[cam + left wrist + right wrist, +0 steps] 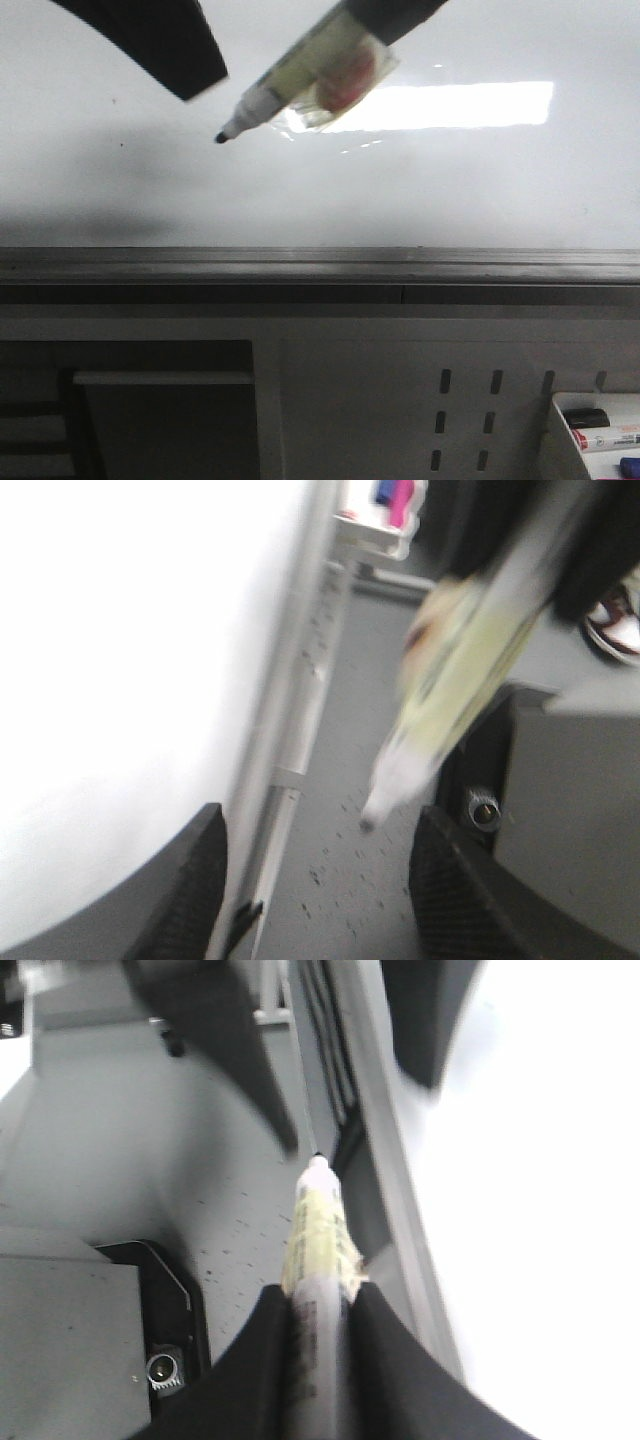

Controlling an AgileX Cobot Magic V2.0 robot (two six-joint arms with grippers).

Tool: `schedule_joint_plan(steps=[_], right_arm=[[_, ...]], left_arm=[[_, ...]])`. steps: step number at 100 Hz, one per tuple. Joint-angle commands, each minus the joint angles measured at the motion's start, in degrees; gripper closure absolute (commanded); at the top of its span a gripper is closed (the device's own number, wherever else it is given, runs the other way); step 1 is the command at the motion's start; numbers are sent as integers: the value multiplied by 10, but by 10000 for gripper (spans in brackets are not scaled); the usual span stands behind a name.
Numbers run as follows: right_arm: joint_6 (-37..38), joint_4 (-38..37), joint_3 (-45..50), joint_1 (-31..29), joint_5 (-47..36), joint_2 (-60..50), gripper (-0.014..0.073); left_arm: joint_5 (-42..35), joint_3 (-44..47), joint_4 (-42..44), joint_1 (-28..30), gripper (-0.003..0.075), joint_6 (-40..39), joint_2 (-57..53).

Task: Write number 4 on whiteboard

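Note:
The whiteboard (pixel 450 190) fills the upper front view, with a bright reflection and a dark grey ledge (pixel 320 265) below. No number 4 shows on it, only tiny specks. My right gripper (pixel 318 1330) is shut on a white marker with yellowish tape (pixel 300 75), coming in from the upper right. The marker's black tip (pixel 221 137) points down-left, in the air, clear of the board. One finger of my left gripper (pixel 165 45) hangs at the upper left, beside the tip. The left gripper (pixel 320 880) is open and empty, with the blurred marker (pixel 450 680) in front of it.
Below the ledge is a grey perforated panel with slots (pixel 400 400). A white tray with spare markers (pixel 600 435) sits at the lower right and also shows in the left wrist view (pixel 385 510). A dark recess (pixel 150 420) is at the lower left.

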Motion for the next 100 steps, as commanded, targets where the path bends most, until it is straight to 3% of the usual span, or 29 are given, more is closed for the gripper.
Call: schedule_joint_plan(steps=[1,11,22,40,58,74,100], right_arm=[[94,-58,-16,-3,-20,-40,649],[205,-128,-2,-22,-23,-73,649],[269,-137,35,-57,-53,-122,649],[273,-133,95,-81,-87,-188,649],[273,-126,107,-81,-102,-192,649],[273,-74,94,-81,-88,-157,649],[273,-64,28,-81,-65,-62,649]], left_arm=[[-39,-6,-43,29,335,-11,-63],[-94,36,-69,62,335,-11,-123],[-140,115,-90,103,335,-12,-200],[-229,243,-115,154,335,-17,-307],[-321,300,-118,158,335,-17,-354],[-322,301,-119,158,335,-17,-354],[-322,302,-119,158,335,-17,-354]])
